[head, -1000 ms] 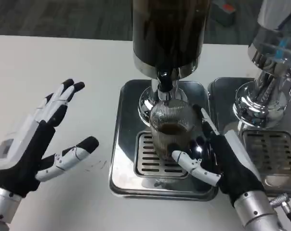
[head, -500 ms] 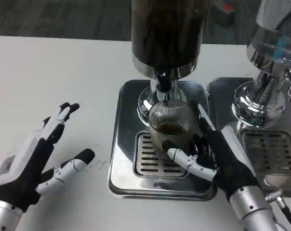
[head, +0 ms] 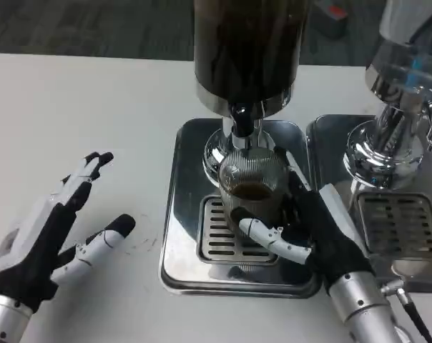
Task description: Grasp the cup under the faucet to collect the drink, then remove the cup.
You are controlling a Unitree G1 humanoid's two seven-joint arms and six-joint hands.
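A ribbed glass cup with a little dark drink in it stands on the grate of the metal drip tray, right under the black faucet of the dark drink dispenser. My right hand reaches around the cup from the right. Its thumb crosses the cup's lower front, and its fingers run up the cup's right side. My left hand hovers over the white table at the left, fingers spread, holding nothing.
A second dispenser with a chrome base stands at the right on its own drip tray, close to my right forearm. The white table stretches to the left and back.
My right hand has slid left and forward, and its thumb and fingers are still open around the cup. My left hand has sunk lower and drawn back toward me.
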